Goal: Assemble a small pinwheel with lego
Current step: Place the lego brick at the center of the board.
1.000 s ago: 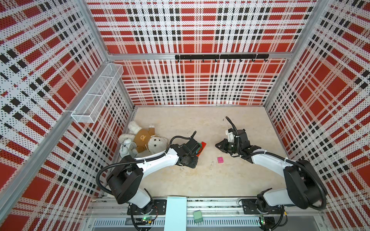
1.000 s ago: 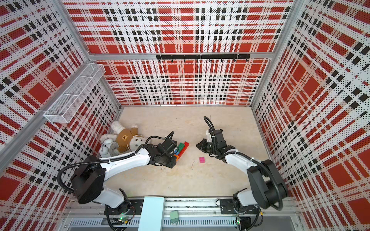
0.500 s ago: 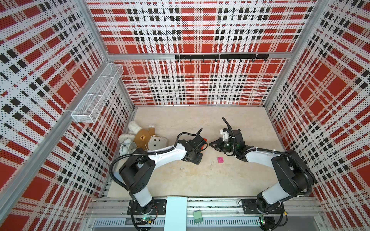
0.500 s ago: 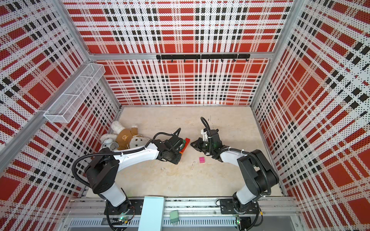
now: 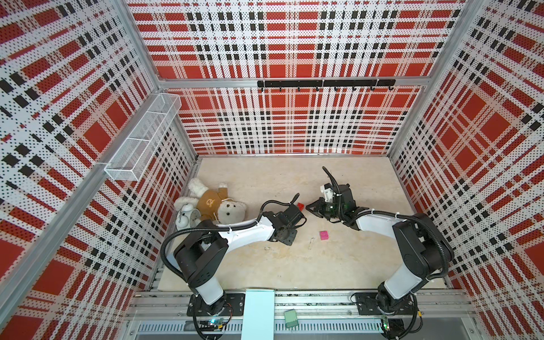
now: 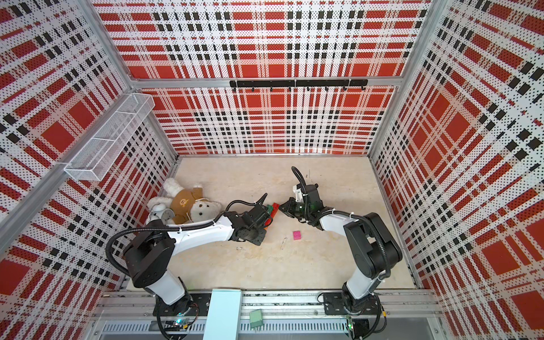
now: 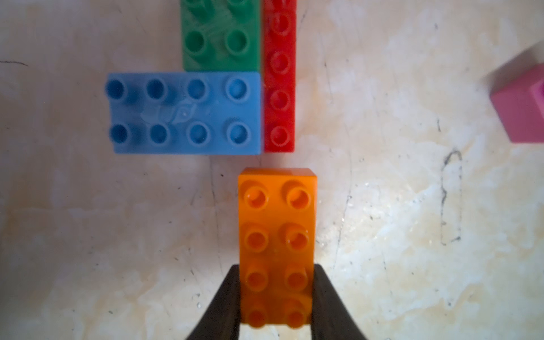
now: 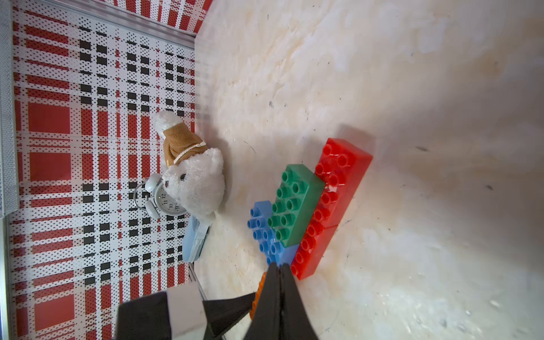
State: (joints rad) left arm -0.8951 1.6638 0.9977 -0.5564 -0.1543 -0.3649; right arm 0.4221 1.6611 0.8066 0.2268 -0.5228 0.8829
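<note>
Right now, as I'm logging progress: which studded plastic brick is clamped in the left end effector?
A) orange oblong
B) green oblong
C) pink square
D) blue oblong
A: in the left wrist view the orange oblong studded plastic brick sits gripped between the jaws of the left end effector.

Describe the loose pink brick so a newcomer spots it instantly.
On the beige table, look in the gap between the left arm and right arm. The pink brick lies alone there, touching nothing. It alone is pink and square; the other bricks are oblong.
</note>
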